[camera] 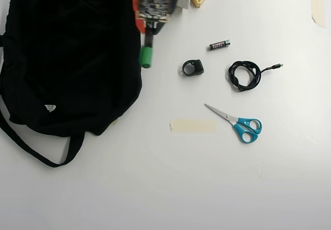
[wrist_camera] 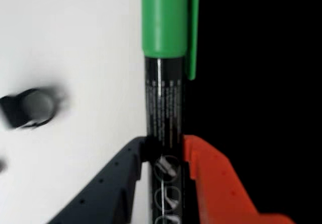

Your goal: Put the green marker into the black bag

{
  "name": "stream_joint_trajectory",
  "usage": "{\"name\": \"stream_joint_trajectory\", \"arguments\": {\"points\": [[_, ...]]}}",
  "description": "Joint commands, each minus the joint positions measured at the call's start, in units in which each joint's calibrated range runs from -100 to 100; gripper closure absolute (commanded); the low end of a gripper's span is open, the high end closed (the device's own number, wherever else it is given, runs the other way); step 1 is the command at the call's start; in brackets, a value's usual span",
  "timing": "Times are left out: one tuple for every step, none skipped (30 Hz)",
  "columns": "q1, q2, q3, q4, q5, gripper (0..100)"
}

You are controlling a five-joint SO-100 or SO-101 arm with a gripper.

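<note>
My claw (wrist_camera: 166, 156) is clamped on the green marker (wrist_camera: 165, 83) right at the black bag (camera: 67, 59) edge, so releasing here could drop it onto the bench (camera: 207, 188).

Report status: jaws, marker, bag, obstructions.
Gripper shut on green marker. Marker at black bag edge, not yet inside. Nothing in the way.

Two-finger gripper (wrist_camera: 166, 151): one finger dark grey-black, the other orange, both dotted with small holes. Seen overhead: exposed circuit board (camera: 153, 2) on wrist, orange part beside.
</note>
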Motion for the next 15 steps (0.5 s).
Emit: {"name": "stream_joint_trajectory", "arguments": {"points": [[8.78,-0.86,-0.28,-6.3,2.11,98],[10.28,-0.78,0.08,-7.85,2.11,98],[11.7,-0.53,0.8,-9.57,2.11,98],[16.04,1.13,3.04,-14.48,2.11,98],[17.31,2.12,3.67,-15.78,2.11,98],[18.58,3.45,3.85,-16.98,2.11,98],[19.63,4.94,3.85,-18.45,2.11,98],[21.42,8.1,3.31,-21.63,1.8,98],[22.25,9.84,3.04,-23.61,1.54,98],[23.52,13.08,2.86,-27.4,1.43,98],[24.57,16.15,2.86,-30.33,1.43,98],[25.39,19.05,2.86,-32.92,1.12,98],[25.91,21.79,2.86,-35.33,0.12,98],[26.81,25.44,2.95,-38.17,-0.04,98],[27.63,28.68,2.95,-39.89,-1.45,98]]}}
